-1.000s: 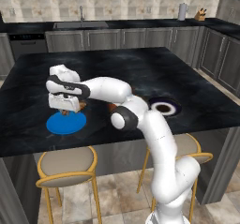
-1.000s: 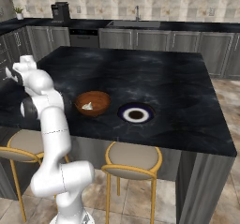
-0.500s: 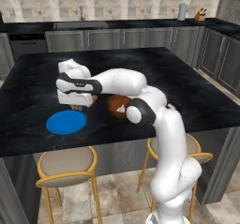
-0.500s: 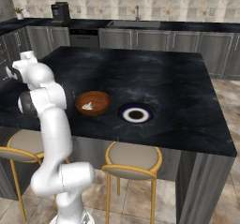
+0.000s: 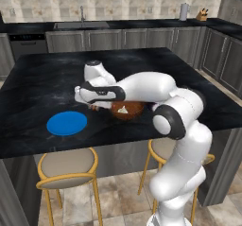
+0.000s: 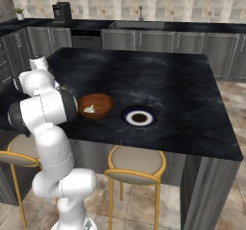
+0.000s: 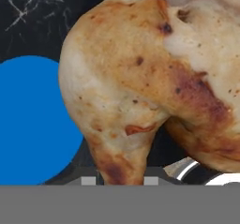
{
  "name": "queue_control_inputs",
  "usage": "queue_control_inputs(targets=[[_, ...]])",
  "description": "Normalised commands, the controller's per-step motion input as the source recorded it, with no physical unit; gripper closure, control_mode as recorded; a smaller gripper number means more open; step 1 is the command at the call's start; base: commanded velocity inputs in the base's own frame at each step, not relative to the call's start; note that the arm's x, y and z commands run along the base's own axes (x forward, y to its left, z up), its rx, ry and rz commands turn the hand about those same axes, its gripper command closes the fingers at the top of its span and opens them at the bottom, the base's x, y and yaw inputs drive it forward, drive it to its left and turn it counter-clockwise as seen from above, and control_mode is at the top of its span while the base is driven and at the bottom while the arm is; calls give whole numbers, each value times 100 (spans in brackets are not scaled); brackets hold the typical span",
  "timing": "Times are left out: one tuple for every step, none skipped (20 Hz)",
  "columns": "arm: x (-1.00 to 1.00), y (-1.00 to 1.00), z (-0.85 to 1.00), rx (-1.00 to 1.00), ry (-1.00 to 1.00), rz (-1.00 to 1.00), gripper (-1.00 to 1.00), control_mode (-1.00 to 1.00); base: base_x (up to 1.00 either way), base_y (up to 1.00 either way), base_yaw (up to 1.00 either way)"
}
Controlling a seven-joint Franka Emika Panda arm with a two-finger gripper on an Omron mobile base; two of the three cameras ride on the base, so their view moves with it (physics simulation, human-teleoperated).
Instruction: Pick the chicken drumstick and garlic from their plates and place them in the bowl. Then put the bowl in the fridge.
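**Drumstick carried just left of the bowl**

The bowl (image 5: 126,110) sits right of the blue plate (image 5: 66,123), garlic (image 6: 89,109) inside. The gripper (image 5: 94,106), clamped on the chicken drumstick (image 7: 140,78), hangs just left of the bowl's rim.

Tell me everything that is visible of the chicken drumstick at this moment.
The chicken drumstick looks roasted: golden-brown skin with darker browned spots and paler cream patches. In the hand view it is very close to the camera, its narrow end pointing down toward the gripper fingers. It hangs above the dark counter, off the blue plate that lies to one side. In the left base view a small brown part shows under the gripper, just beside the wooden bowl, not yet in it.
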Motion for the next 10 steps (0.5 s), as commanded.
queue_control_inputs(targets=[[0, -76, 9, 24, -17, 0, 100, -100, 0, 0, 0], [0, -74, 12, 24, -15, 0, 100, -100, 0, 0, 0], [5, -71, 14, 24, -10, 0, 100, -100, 0, 0, 0], [12, -69, 18, 27, -4, 0, 100, -100, 0, 0, 0], [22, -64, 20, 25, 0, 0, 100, -100, 0, 0, 0], [27, -61, 20, 24, 0, 0, 100, -100, 0, 0, 0], [28, -59, 16, 24, 2, 1, 100, -100, 0, 0, 0], [29, -59, 14, 23, 4, 2, 100, -100, 0, 0, 0], [31, -57, 13, 21, 5, 3, 100, -100, 0, 0, 0], [35, -54, 12, 20, 7, 6, 100, -100, 0, 0, 0]])
